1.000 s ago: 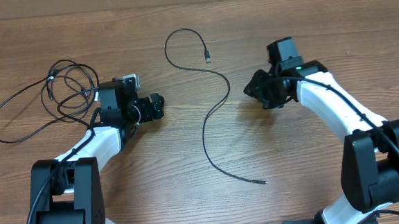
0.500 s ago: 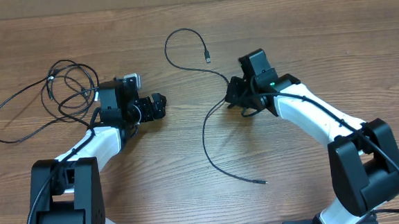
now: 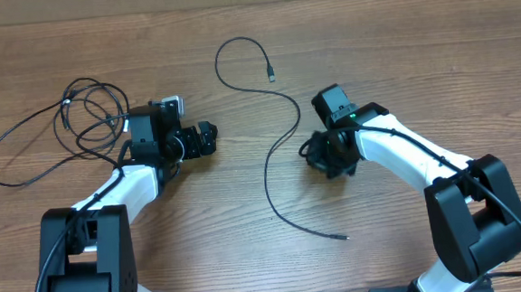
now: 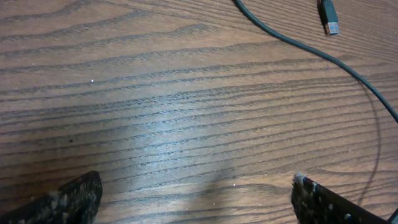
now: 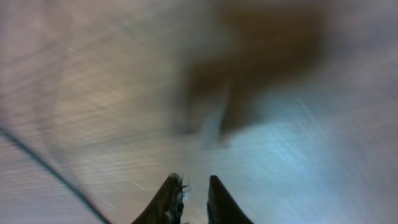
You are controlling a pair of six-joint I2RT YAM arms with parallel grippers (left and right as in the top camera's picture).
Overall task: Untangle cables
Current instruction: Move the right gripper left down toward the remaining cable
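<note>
Wood-grain table — brown, faintly glossy

1. The table was smooth, wood-grained, with a soft sheen.
2. The cables wore matt black plastic sheathing; one plug ended in bare metal.
3. The arm shells were glossy white plastic.

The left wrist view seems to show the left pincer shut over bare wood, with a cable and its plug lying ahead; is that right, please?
Not quite: the left wrist view shows the left pincer open, fingers wide apart, over bare wood, with the cable and its plug lying ahead.
</note>
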